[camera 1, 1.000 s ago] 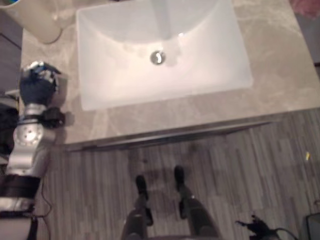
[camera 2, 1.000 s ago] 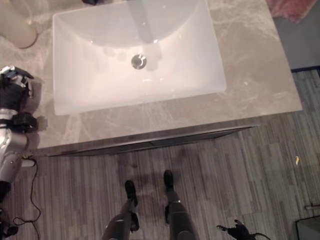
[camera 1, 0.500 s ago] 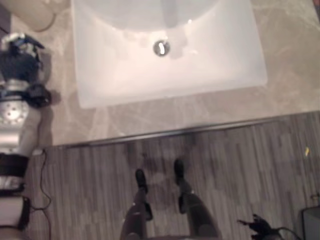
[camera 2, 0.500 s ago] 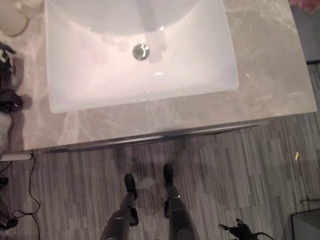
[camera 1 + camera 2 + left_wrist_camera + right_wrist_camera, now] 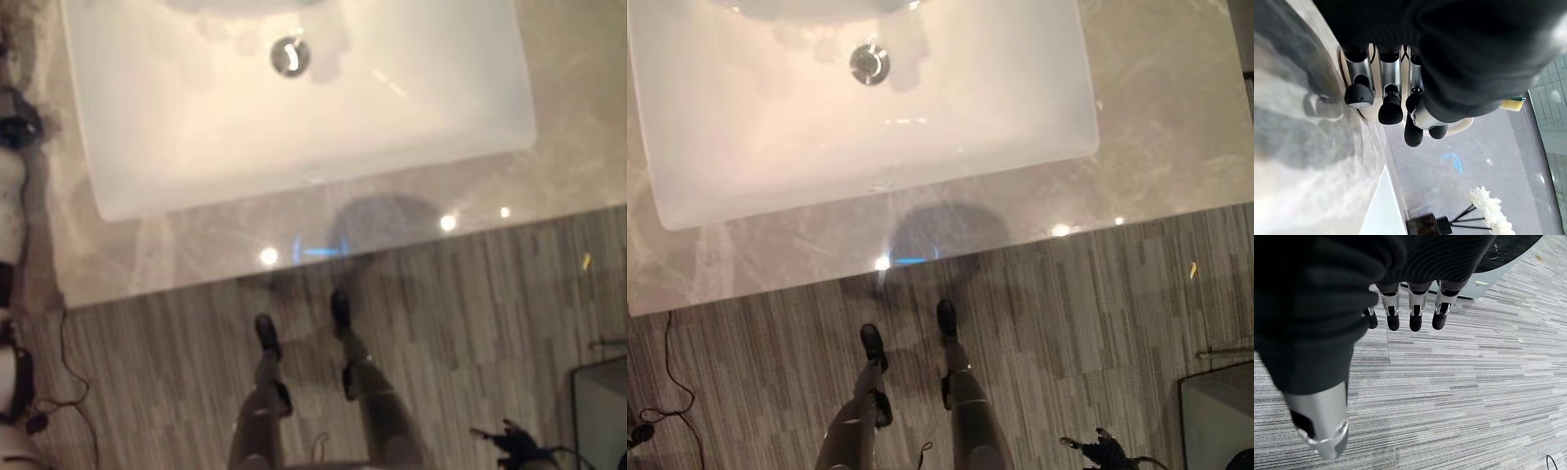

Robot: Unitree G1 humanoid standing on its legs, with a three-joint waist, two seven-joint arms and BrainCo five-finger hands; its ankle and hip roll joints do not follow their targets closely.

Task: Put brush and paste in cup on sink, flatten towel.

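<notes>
Left hand (image 5: 1400, 105) hovers over the worktop's (image 5: 1293, 122) left edge, fingers relaxed, holding nothing, just before the cup (image 5: 1459, 128), brush (image 5: 1513, 104) already inside. Right hand (image 5: 1400, 308) hangs slack above floor. Risk: fingers nudge and topple the cup.

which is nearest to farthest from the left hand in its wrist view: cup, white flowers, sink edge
1. Cup: right behind the left hand, partly hidden by its fingers.
2. Sink edge: farther along the counter.
3. White flowers: beyond it, at the back by the wall.
</notes>
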